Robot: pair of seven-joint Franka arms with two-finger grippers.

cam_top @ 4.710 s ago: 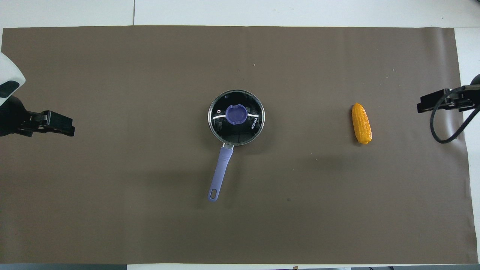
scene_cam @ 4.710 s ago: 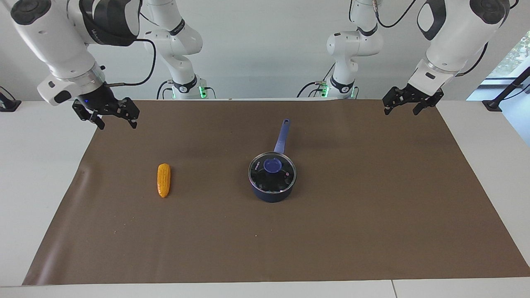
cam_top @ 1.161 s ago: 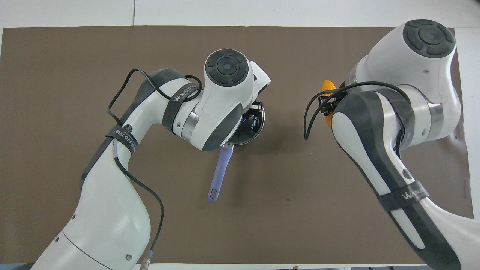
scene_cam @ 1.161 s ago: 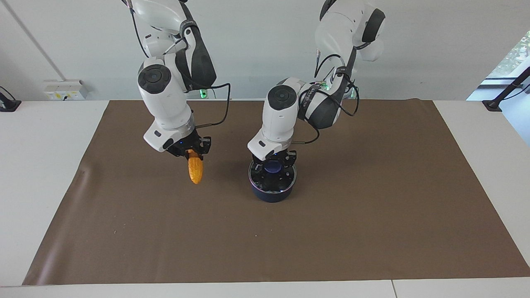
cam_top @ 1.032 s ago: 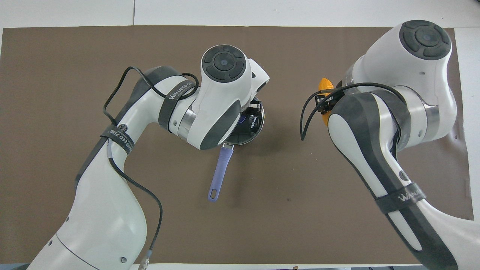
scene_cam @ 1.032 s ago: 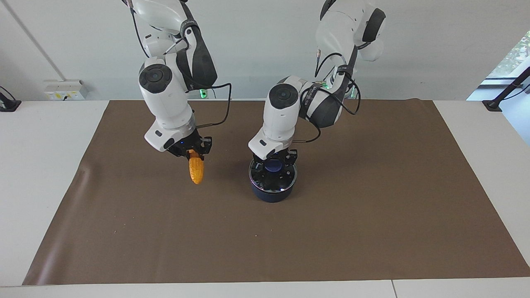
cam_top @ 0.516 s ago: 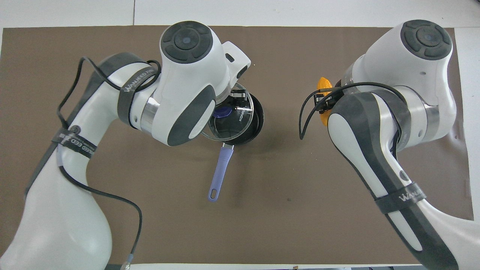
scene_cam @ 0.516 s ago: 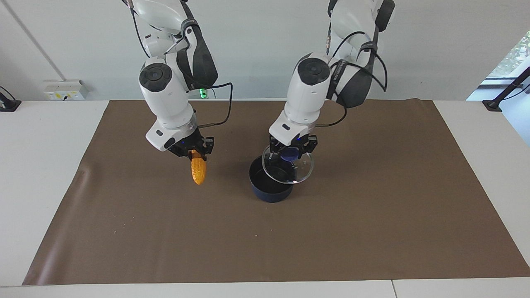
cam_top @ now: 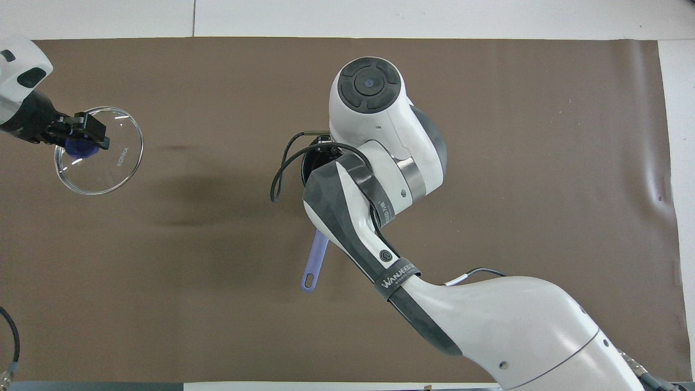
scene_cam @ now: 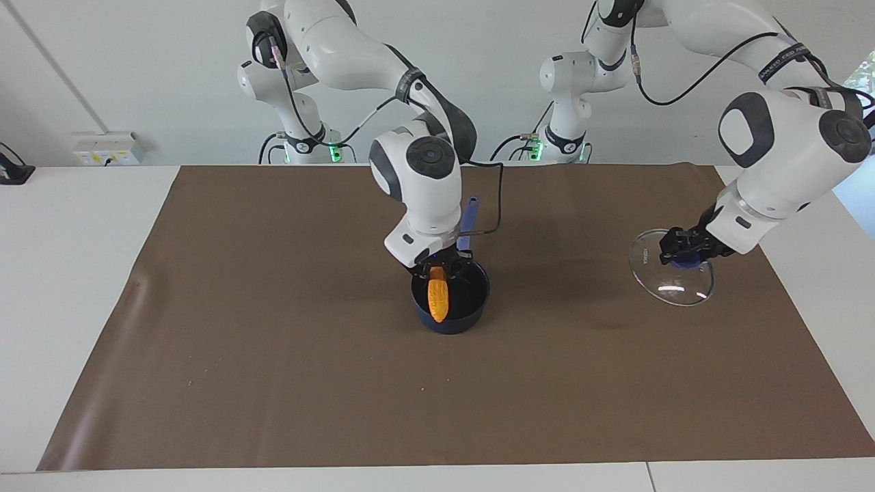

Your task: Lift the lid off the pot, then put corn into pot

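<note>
The dark blue pot (scene_cam: 459,324) stands open at the mat's middle, its handle (scene_cam: 467,217) pointing toward the robots. My right gripper (scene_cam: 438,271) is over the pot, shut on the corn (scene_cam: 438,301), which hangs tip-down in the pot's mouth. My left gripper (scene_cam: 685,254) is shut on the blue knob of the glass lid (scene_cam: 673,281) and holds it tilted above the mat toward the left arm's end. In the overhead view the lid (cam_top: 103,163) and left gripper (cam_top: 81,142) show. The right arm hides the pot's body there, leaving its handle (cam_top: 316,259) in sight.
A brown mat (scene_cam: 273,383) covers most of the white table (scene_cam: 61,273). Nothing else lies on it.
My left gripper carried the lid off the pot to the left arm's end of the mat. My right gripper moved the corn sideways from beside the pot to over its mouth.
</note>
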